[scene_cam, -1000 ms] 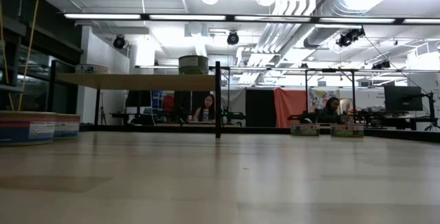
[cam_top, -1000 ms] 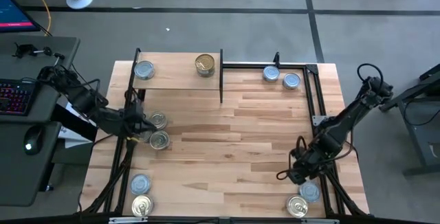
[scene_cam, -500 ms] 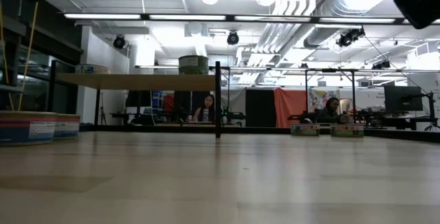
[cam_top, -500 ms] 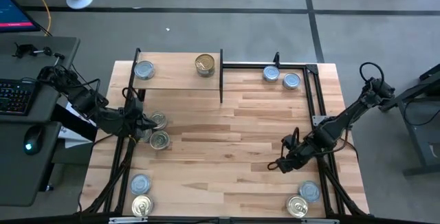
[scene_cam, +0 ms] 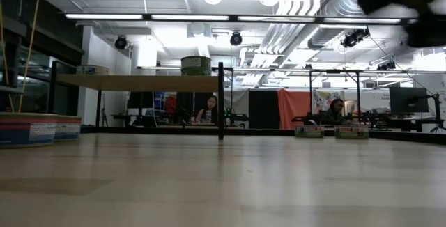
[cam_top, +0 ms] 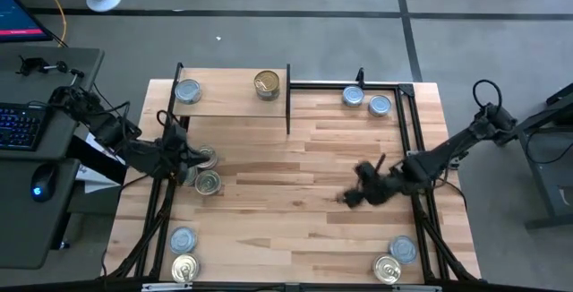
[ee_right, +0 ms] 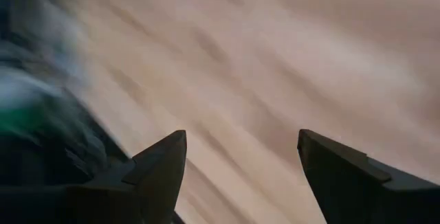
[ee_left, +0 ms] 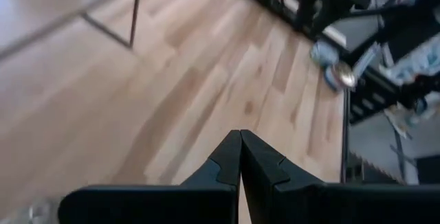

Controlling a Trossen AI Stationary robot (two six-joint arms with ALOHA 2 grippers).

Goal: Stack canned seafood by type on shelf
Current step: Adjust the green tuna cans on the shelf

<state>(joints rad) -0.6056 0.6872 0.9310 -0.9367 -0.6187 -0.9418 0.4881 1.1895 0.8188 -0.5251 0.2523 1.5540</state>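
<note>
Right gripper spread wide and empty, hanging over bare table well forward and to the right of the shelf; probably between tins, with no pick yet made. Left gripper clenched on nothing, waiting just forward of the shelf's left end, beside three tins. Canned seafood in short round tins, flat lids ringed by a raised rim, some silver-blue and some gold. On the shelf so far, one silver-blue tin at the left end and one gold tin near the right end, well apart. Off the shelf, a silver-blue pair just right of it at the same depth, a mixed pair far forward of its left end, and a mixed pair far forward and well to its right. To do the step well: choose a tin by lid colour first; come down with the fingers straddling the side wall, not the lid; close low and squarely to keep the tin level; lift clear of the black upright at the shelf's right end; set silver-blue on silver-blue and gold on gold, rims concentric, then let go only once seated.
</note>
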